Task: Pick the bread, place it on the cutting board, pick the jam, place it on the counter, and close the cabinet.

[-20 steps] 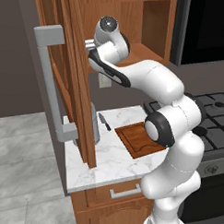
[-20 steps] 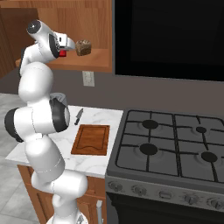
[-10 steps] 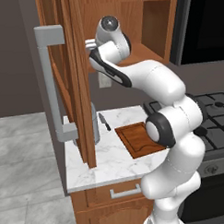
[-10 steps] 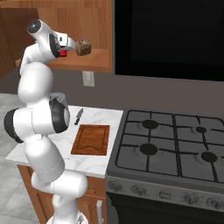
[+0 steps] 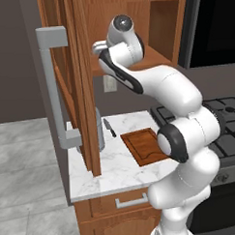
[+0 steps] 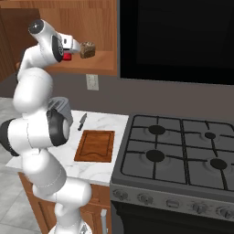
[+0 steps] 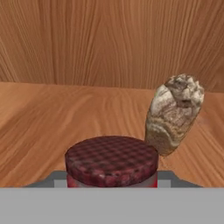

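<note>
We have the gripper [image 6: 68, 51] closed on the jam [image 7: 112, 161] inside the cabinet [image 5: 84, 82]. Bread [image 7: 174, 113] sits just beside; lifting carelessly could knock it off the shelf.

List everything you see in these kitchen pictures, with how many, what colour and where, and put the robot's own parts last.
bread: one, brownish-tan, on the cabinet shelf beside the jam.
jam: one, red jar with dark checked lid, on the shelf at the tool.
cabinet: one, brown wood, wall-mounted, door open, grey bar handle.
cutting board: one, reddish-brown, bare, on the counter beside the stove.
counter: one, white marble, over a wooden drawer.
knife: one, dark, behind the board.
toaster: one, grey, partly hidden by the arm.
stove: one, dark, right of the counter.
wall socket: one, pale, under the cabinet.
tool: one, at the jam; grip unclear.
</note>
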